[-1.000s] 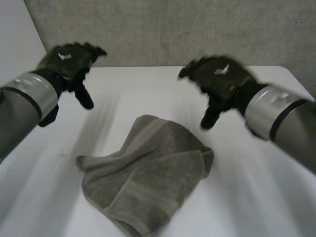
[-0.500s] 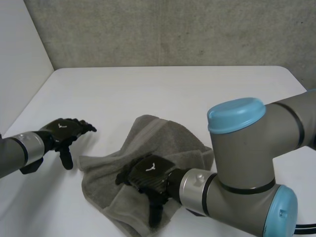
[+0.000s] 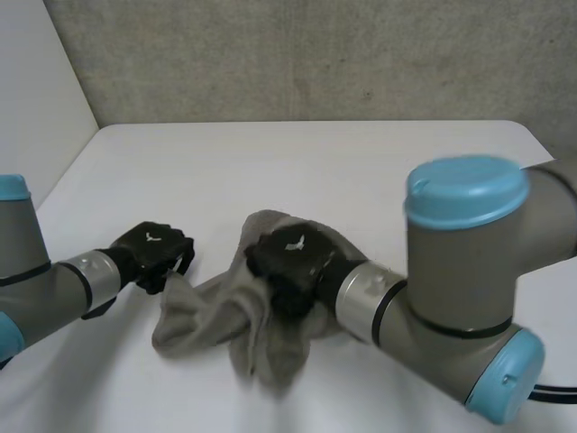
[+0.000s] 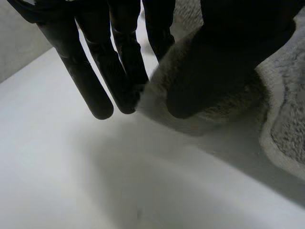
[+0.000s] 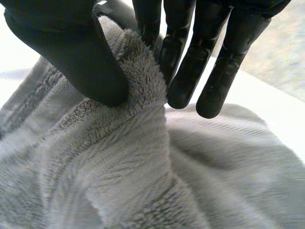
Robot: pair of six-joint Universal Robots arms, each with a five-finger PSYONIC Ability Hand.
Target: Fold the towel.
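A grey-brown towel (image 3: 225, 320) lies bunched in the middle of the white table (image 3: 361, 171). My left hand (image 3: 153, 257) is at the towel's left corner, and its thumb and fingers (image 4: 119, 67) pinch the towel's edge (image 4: 209, 95) between them. Over the towel's middle, my right hand (image 3: 293, 262) pinches a raised ridge of the cloth (image 5: 138, 95) between thumb and fingers (image 5: 190, 62). The towel is pulled up into a ridge between the two hands, and its lower part hangs crumpled onto the table.
The right arm's big elbow with its light-blue caps (image 3: 469, 298) stands close over the table's right front. A grey wall (image 3: 315, 54) runs behind the table's far edge, and a pale wall (image 3: 36, 99) stands at the left.
Both hands came down from above the table onto the towel and closed on it. The towel went from a flat heap to a bunched ridge drawn up between them.
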